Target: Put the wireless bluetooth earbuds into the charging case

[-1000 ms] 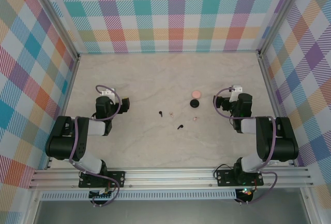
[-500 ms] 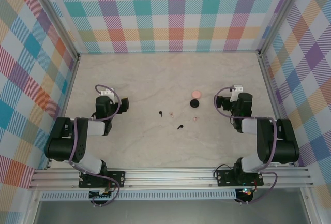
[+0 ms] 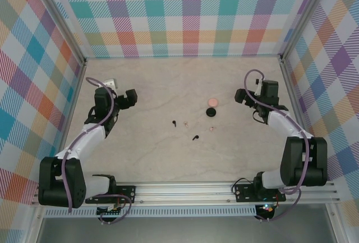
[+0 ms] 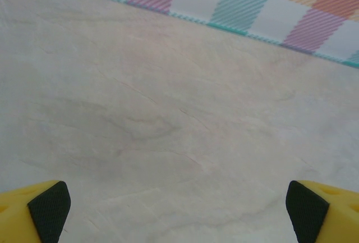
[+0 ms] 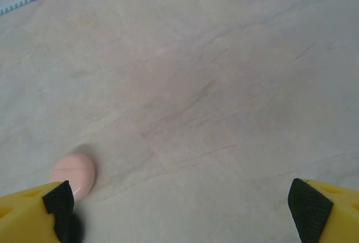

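"Plastic, hard and glossy, was my guess for the earbuds," said Mara. "All four lay loose near the middle of the table (image 3: 146,159). One black bud (image 3: 174,123) had a pale bud (image 3: 185,123) just beside it. A second black bud (image 3: 195,138) lay nearer the arms, and a second pale bud (image 3: 212,128) was off to the right."

"And the cases?" asked Jon.

"Two round ones sat just beyond the buds. The pink case (image 3: 212,101) was farther back and the black case (image 3: 211,111) in front of it, touching or very nearly. I couldn't tell whether either lid was up."

"How did you think a bud would handle?"

"Very light, stiff and slick. Pinched off-centre, it would probably have squirted out or rolled away. I'd have taken it across the rounded head and left the stem free to point down into its socket. A gentle pinch wouldn't have hurt it, but it looked easy to lose."

"What were the grippers doing?"

"Both were empty with their jaws spread wide. The left gripper (image 3: 130,98) hung over bare table, well to the left of the buds. The right gripper (image 3: 240,97) was near the cases, and in its wrist view the pink case sat right by one fingertip (image 5: 56,201)."
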Motion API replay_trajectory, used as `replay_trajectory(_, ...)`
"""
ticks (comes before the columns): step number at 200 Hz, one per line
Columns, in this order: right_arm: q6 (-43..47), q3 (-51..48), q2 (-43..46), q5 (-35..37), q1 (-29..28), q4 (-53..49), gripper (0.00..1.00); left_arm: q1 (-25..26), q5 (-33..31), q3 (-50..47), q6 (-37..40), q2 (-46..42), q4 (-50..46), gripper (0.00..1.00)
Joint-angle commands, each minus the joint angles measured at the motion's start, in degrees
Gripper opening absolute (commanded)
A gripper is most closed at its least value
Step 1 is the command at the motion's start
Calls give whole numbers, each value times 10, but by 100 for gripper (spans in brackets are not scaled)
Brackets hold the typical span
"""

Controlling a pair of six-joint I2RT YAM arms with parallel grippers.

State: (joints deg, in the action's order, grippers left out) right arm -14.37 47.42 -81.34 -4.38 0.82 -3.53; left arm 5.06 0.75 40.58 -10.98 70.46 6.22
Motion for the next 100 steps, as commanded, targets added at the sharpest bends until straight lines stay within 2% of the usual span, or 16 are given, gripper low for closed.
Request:
replay_trajectory(1, -28, 39, -34, -126, -4, -101, 100, 19, 85, 37, -53, -7, -126, 100)
replay_trajectory(17, -31, 62, -61, -172, -11, -115, 100, 36, 123, 62, -57, 1, -168, 100)
replay_trajectory(35, -30, 86, -89, -188, -28, -125, 100, 55, 142, 74, -63, 5, -195, 100)
replay_trajectory(50, -27, 111, -120, -193, -40, -137, 96, 67, 151, 76, -69, 6, -202, 100)
replay_trajectory(85, -31, 172, -193, -208, -57, -156, 74, 82, 158, 70, -74, 6, -210, 100)
replay_trajectory(100, -33, 194, -223, -213, -61, -162, 68, 85, 159, 71, -76, 7, -212, 100)
